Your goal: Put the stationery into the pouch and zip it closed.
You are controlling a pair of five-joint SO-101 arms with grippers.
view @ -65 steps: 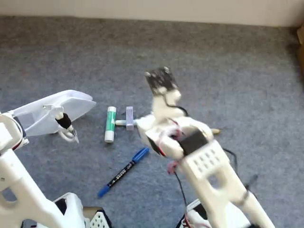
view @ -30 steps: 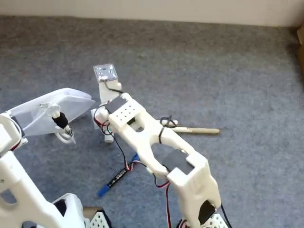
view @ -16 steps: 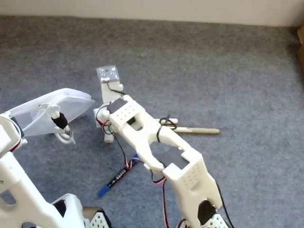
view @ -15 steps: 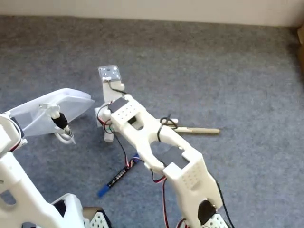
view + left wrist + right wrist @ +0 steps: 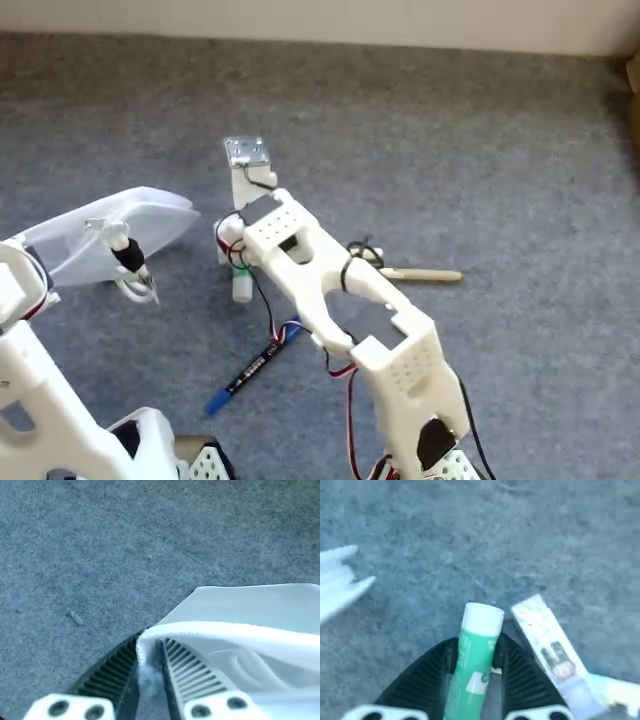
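Observation:
My left gripper is shut on the rim of the white pouch, holding it up off the carpet with its mouth facing the centre. In the left wrist view the pouch's zipper edge is pinched at the left gripper. My right gripper is shut on a green glue stick with a white cap, just right of the pouch. From above, the right gripper covers most of the glue stick. A blue marker and a wooden pencil lie on the carpet.
A small white printed block lies close beside the glue stick. The pouch's tip appears at the edge of the right wrist view. Grey carpet stretches open to the right and far side.
The right arm swung left over the glue stick, came down around it, and has now shifted slightly right with the stick between its jaws. The left arm and pouch stayed still.

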